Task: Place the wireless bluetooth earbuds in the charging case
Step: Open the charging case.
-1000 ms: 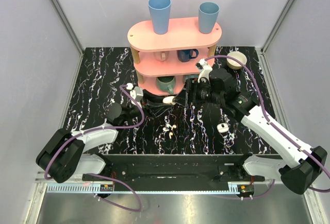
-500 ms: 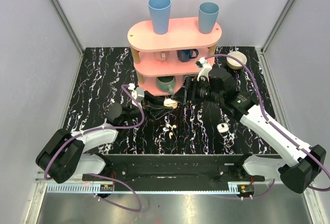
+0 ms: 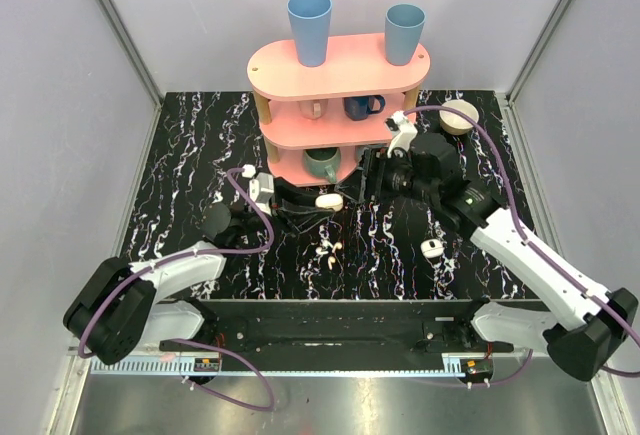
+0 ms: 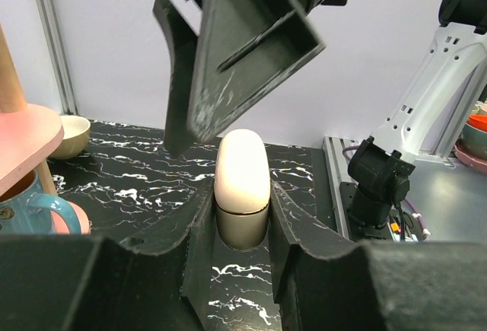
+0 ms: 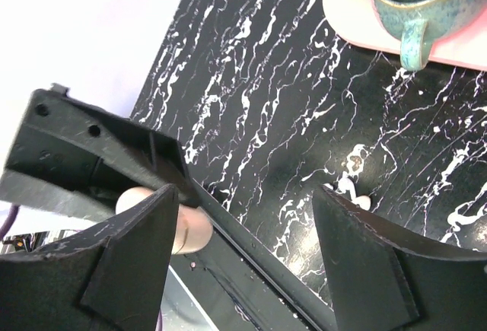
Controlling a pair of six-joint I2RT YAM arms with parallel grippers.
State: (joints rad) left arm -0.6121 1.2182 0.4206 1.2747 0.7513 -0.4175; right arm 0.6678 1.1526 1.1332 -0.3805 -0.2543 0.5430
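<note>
My left gripper (image 4: pixel 242 223) is clamped on the charging case (image 4: pixel 242 167), one finger on each flank. The case stands out of the grip with its long axis running straight away from my wrist, toward the right arm. My right gripper (image 5: pixel 243 228) hangs just above it, jaws spread wide, holding nothing. The case looks closed, with a seam showing down near my left fingers, so I judge the lid comes first. My right fingers are the ones placed for it: the rounded end sits low and left of their gap, not yet between them. The earbuds (image 3: pixel 326 251) lie loose on the black table (image 3: pixel 190 155), on the near side of the case toward my bases, apart from both grippers. The overhead camera and my right wrist view show them. My left wrist view gives the seam and the grip; my right wrist view catches a good part of the case beside its left finger, plus the teal mug (image 5: pixel 411 4) on the pink shelf (image 3: pixel 340 75)
</note>
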